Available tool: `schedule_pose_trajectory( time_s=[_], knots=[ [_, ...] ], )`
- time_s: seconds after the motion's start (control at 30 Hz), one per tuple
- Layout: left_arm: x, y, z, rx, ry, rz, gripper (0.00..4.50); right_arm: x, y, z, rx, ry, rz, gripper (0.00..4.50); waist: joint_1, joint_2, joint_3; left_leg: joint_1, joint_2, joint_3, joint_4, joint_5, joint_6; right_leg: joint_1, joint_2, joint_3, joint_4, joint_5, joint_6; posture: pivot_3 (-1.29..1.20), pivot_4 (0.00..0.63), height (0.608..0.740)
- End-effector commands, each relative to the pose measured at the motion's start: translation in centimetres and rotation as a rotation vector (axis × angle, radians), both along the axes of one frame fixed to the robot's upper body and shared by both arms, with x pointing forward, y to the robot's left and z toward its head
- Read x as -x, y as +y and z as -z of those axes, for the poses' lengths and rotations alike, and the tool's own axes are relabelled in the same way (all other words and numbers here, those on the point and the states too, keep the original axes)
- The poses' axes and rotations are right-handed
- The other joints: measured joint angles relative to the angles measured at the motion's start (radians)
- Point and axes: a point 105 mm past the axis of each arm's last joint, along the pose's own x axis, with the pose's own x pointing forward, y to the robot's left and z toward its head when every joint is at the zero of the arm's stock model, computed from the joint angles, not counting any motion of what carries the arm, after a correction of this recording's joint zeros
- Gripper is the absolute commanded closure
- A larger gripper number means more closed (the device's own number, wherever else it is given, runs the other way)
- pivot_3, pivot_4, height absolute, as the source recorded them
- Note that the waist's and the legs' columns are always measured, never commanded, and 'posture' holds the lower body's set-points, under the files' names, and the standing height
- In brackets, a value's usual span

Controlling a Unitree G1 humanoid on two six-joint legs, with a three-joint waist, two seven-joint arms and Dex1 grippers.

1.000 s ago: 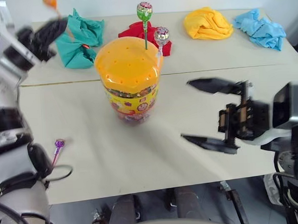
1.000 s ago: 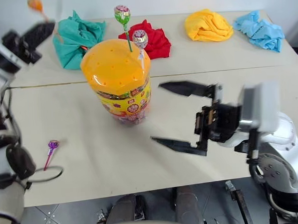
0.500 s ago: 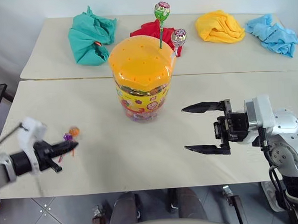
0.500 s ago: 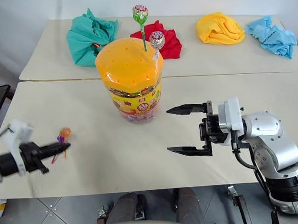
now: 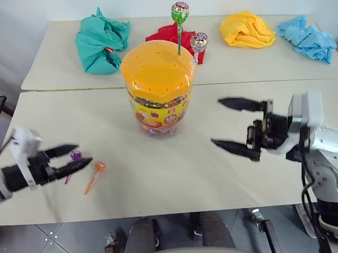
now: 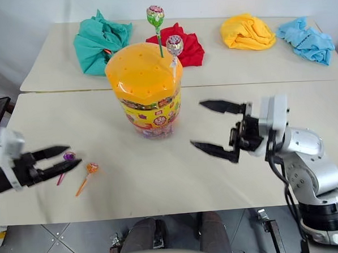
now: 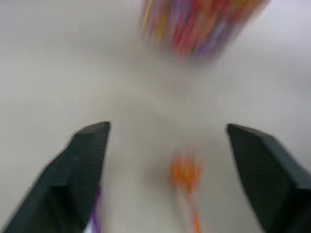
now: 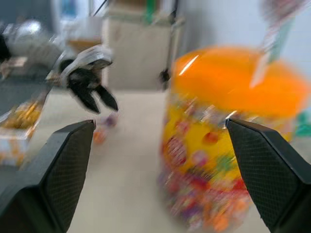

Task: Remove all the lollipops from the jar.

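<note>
From the head views you see the jar (image 5: 157, 87) upright on the near desk (image 5: 160, 183), its orange domed lid on, with the green lollipop (image 5: 179, 12) and the silver-pink lollipop (image 5: 198, 42) both standing up out of the lid on the right side of its dome. To the robot's left of the jar and nearer the front edge, the orange lollipop (image 5: 99, 167) lies flat on the desk, and the purple lollipop (image 5: 75, 156) lies just beside it, further from the jar. Your left hand (image 5: 73, 156) hangs low over that spot with its fingers parted and nothing between them, the tips close to the purple lollipop. Your right hand (image 5: 228, 123) hovers to the right of the jar, pointing toward it, fingers spread wide and empty. Behind the jar, on the far desk, lie a teal cloth (image 5: 101, 39), a red cloth (image 5: 165, 37), a yellow cloth (image 5: 245, 29) and a blue cloth (image 5: 309, 37). In the left wrist view, the open fingers (image 7: 85, 165) frame the orange lollipop, with the jar's base blurred beyond. In the right wrist view, the spread fingers (image 8: 58, 170) bracket the jar, with your left hand beyond it.
</note>
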Motion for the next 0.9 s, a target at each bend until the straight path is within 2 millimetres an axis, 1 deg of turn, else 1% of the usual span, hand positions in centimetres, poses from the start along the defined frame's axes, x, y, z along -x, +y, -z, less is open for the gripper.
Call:
schedule_pose_trajectory(
  time_s=[0.03,0.1,0.13,0.2,0.3,0.43,0.53,0.77,0.9],
  knots=[
    [0.8,0.0,-3.6,0.212,-0.193,0.094,0.26,-1.2,0.8,-3.9,-0.094,-0.058,0.081,0.00,-0.012,0.002,0.000,0.000,0.000,0.000,0.000,0.000,0.000,0.000,0.000,0.000,0.001,0.000,0.000,0.00,0.150,0.740],
    [0.7,-0.6,-4.7,0.273,-0.252,0.118,0.26,-2.3,1.9,-5.0,-0.107,-0.046,0.122,0.00,-0.017,0.002,0.000,0.000,0.000,0.000,-0.001,0.000,0.000,-0.001,0.000,0.000,0.001,0.000,0.000,0.00,0.150,0.740],
    [0.7,-1.3,-5.3,0.304,-0.299,0.139,0.26,-2.9,2.7,-5.6,-0.120,-0.042,0.130,0.00,-0.019,0.002,0.000,0.000,0.000,0.000,-0.001,0.000,0.000,-0.001,0.000,-0.001,0.002,0.000,0.000,0.00,0.150,0.740],
    [1.0,-2.5,-6.1,0.351,-0.362,0.184,0.26,-3.9,3.9,-6.1,-0.123,-0.013,0.166,0.00,-0.022,0.002,0.000,0.000,0.001,0.000,-0.001,0.000,0.000,-0.001,0.000,-0.001,0.002,0.000,0.000,0.00,0.150,0.740],
    [1.3,-3.4,-6.1,0.386,-0.380,0.220,0.26,-4.8,4.7,-6.3,-0.133,0.012,0.190,0.00,-0.027,0.002,-0.001,0.000,0.000,0.000,-0.001,0.000,0.000,-0.002,0.000,-0.001,0.002,0.000,0.000,0.00,0.150,0.740],
    [1.4,-4.3,-6.0,0.396,-0.376,0.252,0.26,-4.9,5.4,-5.7,-0.096,0.030,0.174,0.00,-0.026,0.002,-0.001,-0.001,-0.001,0.000,-0.001,0.000,0.000,-0.001,0.000,-0.002,0.002,0.000,0.000,0.00,0.150,0.740],
    [1.2,-4.1,-6.4,0.407,-0.389,0.240,0.23,-5.0,5.6,-5.4,-0.071,0.039,0.163,0.59,-0.027,0.002,-0.001,-0.001,-0.001,0.000,-0.001,0.000,0.000,-0.001,0.000,-0.002,0.002,0.000,0.000,0.00,0.150,0.740],
    [1.3,-3.6,-6.2,0.386,-0.383,0.230,0.23,-5.0,5.6,-5.0,-0.051,0.045,0.152,2.93,-0.041,0.002,-0.001,-0.001,-0.001,0.000,-0.002,0.000,0.000,-0.001,0.001,-0.002,0.002,0.000,0.000,0.00,0.150,0.740],
    [1.4,-3.6,-6.2,0.389,-0.382,0.237,0.23,-4.3,5.6,-5.6,-0.118,0.029,0.069,4.27,-0.042,0.002,-0.001,-0.001,0.000,0.000,-0.002,0.000,0.000,-0.001,0.001,-0.002,0.002,0.000,0.000,0.00,0.150,0.740]
  ],
)
